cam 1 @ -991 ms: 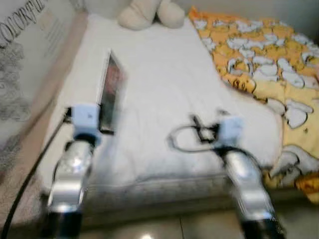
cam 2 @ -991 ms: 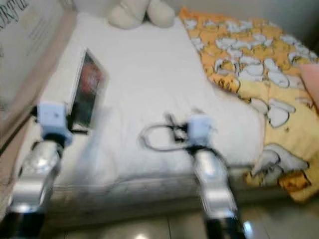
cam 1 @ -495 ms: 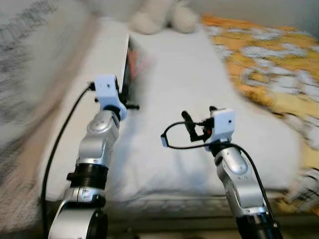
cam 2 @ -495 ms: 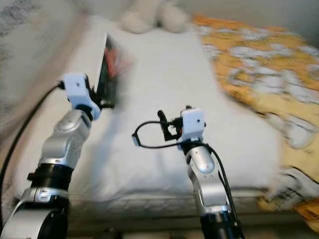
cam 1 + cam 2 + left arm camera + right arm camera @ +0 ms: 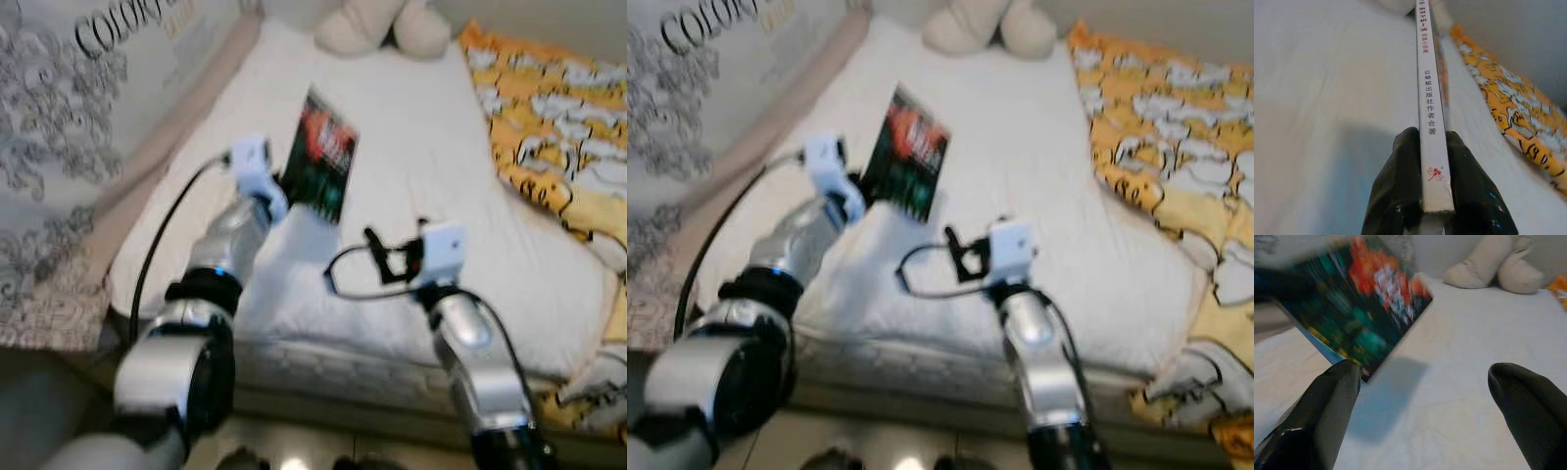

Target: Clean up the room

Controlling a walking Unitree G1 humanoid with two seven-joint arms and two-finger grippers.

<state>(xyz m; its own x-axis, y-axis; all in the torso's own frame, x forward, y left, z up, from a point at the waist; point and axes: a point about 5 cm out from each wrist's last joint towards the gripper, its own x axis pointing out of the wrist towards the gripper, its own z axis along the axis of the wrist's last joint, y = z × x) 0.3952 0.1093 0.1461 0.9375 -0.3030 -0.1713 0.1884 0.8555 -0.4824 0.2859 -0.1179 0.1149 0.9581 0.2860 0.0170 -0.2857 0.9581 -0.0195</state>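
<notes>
One book (image 5: 321,167), with a dark green and red cover and a white spine, was held up in the air above the white mattress (image 5: 411,147), nearer to its left edge than to its right. The left gripper (image 5: 1425,196) clamped it at the lower corner, one black finger on each side of the spine, and the book stood tilted with its cover facing toward the right gripper (image 5: 1425,411).

Around it, one cream plush toy (image 5: 382,24) lay at the far edge of the mattress. One yellow blanket with white figures (image 5: 558,137) covered the right side of the bed. One grey patterned panel with letters (image 5: 88,117) stood along the left edge. Nothing lay on the mattress between the book and these things.

The left arm was stretched forward over the near left corner, a black cable hanging beside it. The right arm reached over the near edge, its two fingers (image 5: 1327,406) spread wide apart and grasping nothing.
</notes>
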